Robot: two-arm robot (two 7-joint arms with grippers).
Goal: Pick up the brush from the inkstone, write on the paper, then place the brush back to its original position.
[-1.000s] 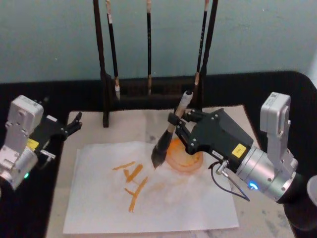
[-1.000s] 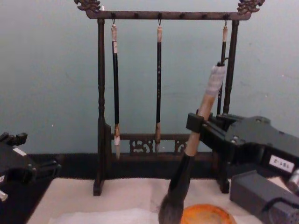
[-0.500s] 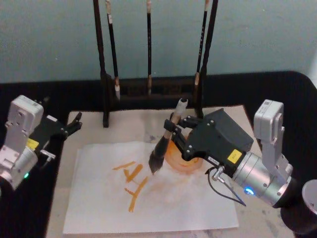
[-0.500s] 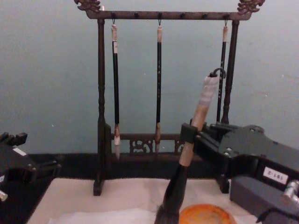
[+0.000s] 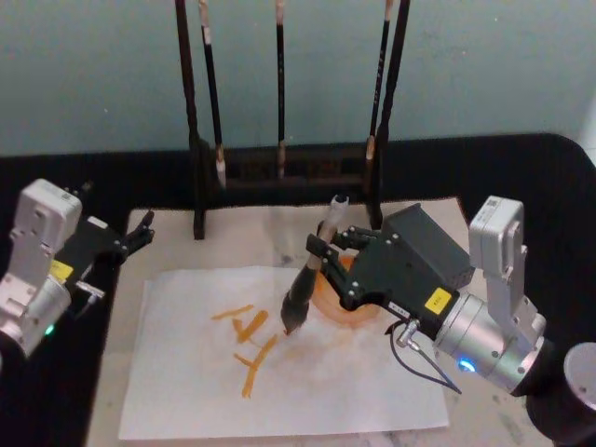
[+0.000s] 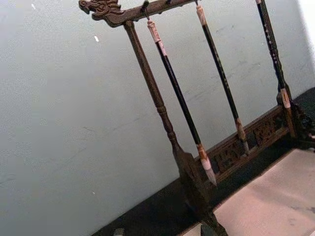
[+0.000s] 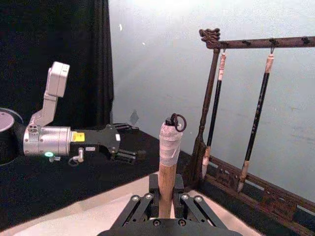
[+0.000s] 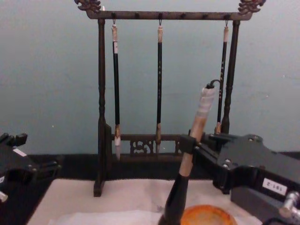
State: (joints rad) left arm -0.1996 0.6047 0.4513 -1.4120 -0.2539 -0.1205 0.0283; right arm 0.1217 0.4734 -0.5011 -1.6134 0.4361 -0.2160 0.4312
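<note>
The brush (image 5: pixel 303 284) leans over the paper (image 5: pixel 186 391), its dark tip touching the sheet just right of the orange strokes (image 5: pixel 250 340). My right gripper (image 5: pixel 323 244) is shut on the tan handle; the chest view shows the brush (image 8: pixel 194 126) clamped in the right gripper (image 8: pixel 186 143). In the right wrist view the brush (image 7: pixel 167 162) stands up between the fingers, end loop on top. The orange inkstone (image 5: pixel 358 315) lies right behind the brush, partly hidden by the gripper. My left gripper (image 5: pixel 140 231) is parked open at the mat's far left corner.
A dark wooden rack (image 5: pixel 279 172) with three slim hanging brushes stands at the back of the beige mat (image 5: pixel 433 216), close behind the right gripper. Black cloth (image 5: pixel 521 177) covers the table around the mat.
My right gripper has moved down and to the left with the brush. The tip has gone from above the paper, just left of the inkstone, down onto the paper. The left arm has not moved.
</note>
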